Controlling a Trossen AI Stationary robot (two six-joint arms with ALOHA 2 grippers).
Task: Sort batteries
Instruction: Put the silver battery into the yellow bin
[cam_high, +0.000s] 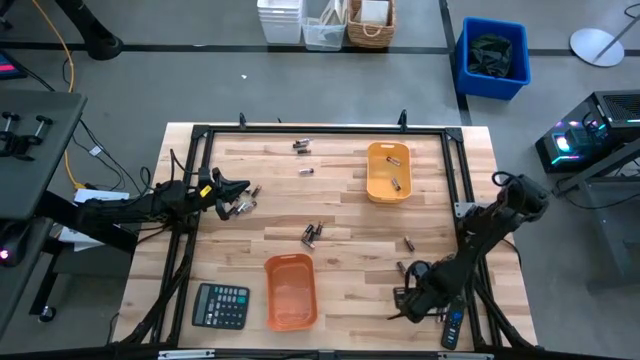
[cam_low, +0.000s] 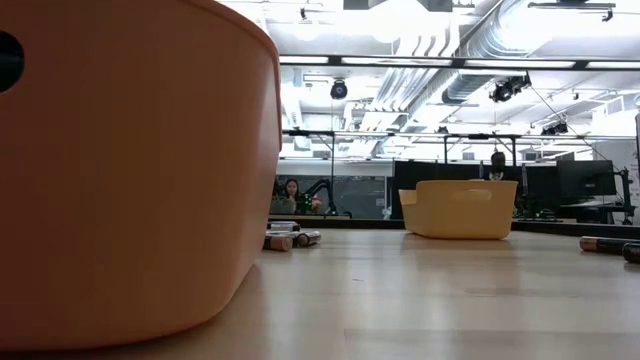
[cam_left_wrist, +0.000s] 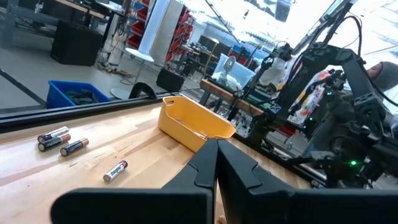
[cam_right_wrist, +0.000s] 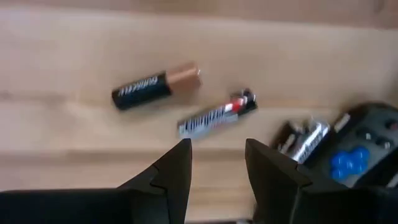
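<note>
Black-and-copper battery, silvery red-tipped battery, perhaps blue-buttoned remote.

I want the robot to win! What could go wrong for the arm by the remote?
The open right gripper hangs over a silvery battery lying slantwise, so the fingers might clip it and roll it away. A black-and-copper battery lies close beside it and could get bumped. The remote control is also near and might get nudged.

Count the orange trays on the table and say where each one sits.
2: one tray at the far side, right of centre, holding batteries; another tray at the near edge beside the calculator.
</note>
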